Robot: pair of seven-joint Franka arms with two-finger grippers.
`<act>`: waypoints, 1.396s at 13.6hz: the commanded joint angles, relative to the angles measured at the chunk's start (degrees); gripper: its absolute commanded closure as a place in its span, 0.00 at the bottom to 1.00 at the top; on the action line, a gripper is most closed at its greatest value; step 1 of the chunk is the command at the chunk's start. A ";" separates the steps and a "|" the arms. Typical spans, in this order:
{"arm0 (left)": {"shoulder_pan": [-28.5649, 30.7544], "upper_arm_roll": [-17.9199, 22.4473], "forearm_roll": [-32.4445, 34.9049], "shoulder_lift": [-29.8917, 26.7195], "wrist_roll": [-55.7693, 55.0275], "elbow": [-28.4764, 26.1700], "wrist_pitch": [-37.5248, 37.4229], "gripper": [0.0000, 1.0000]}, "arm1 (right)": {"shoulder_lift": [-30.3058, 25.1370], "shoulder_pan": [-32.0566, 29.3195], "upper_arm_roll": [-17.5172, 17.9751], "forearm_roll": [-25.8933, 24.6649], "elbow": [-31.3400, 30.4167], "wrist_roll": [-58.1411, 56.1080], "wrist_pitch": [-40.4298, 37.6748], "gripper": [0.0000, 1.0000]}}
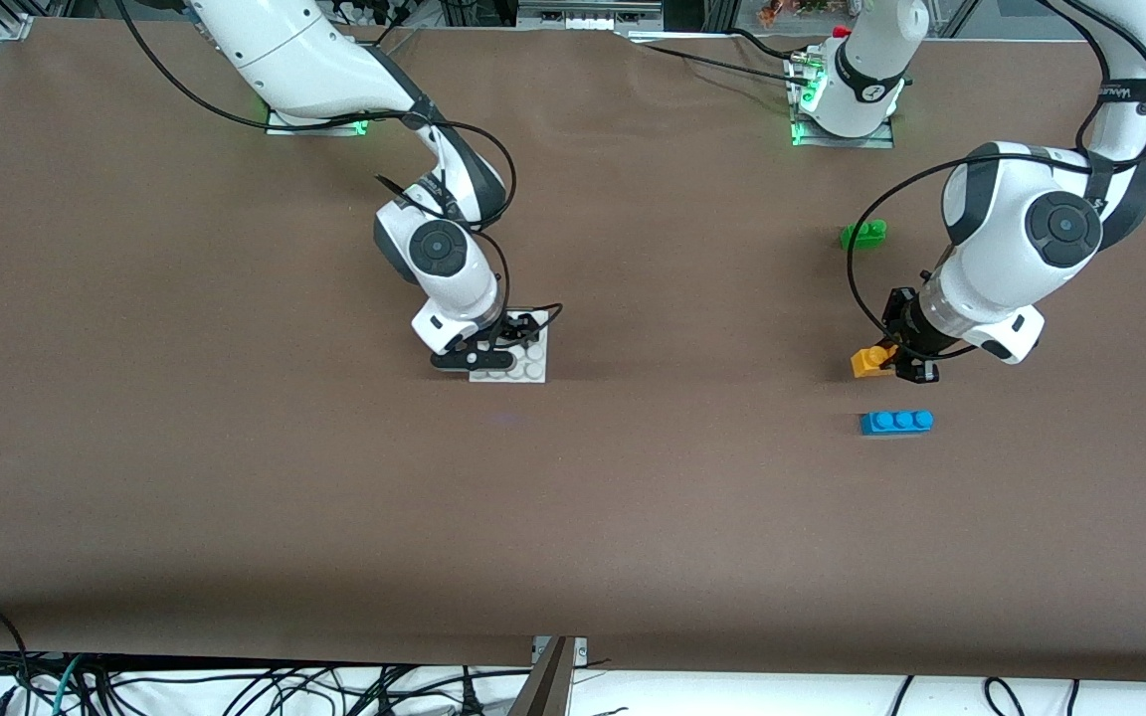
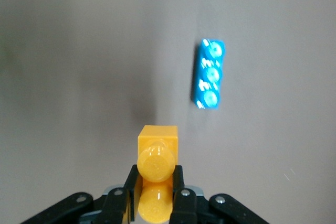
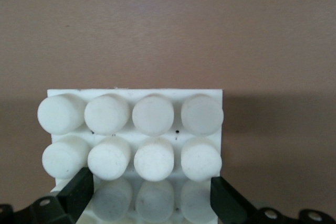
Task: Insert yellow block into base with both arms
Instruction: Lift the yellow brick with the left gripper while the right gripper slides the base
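Blue brick [image 1: 896, 422] lies just beneath the left gripper [image 1: 893, 362], whose jaws pinch the yellow block [image 1: 871, 360], while the right gripper [image 1: 495, 350] has the base [image 1: 525, 366] between its open jaws.

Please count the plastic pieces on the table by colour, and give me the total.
Yellow block: 1, gripped by the left gripper
Green brick: 1
Blue brick: 1
White base: 1, with the right gripper around it
Total: 4
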 commanded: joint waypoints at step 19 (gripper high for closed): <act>-15.42 -0.29 -1.70 10.69 -13.86 22.24 -11.63 0.87 | -5.14 1.46 -1.96 -0.40 15.50 -4.64 -20.29 0.00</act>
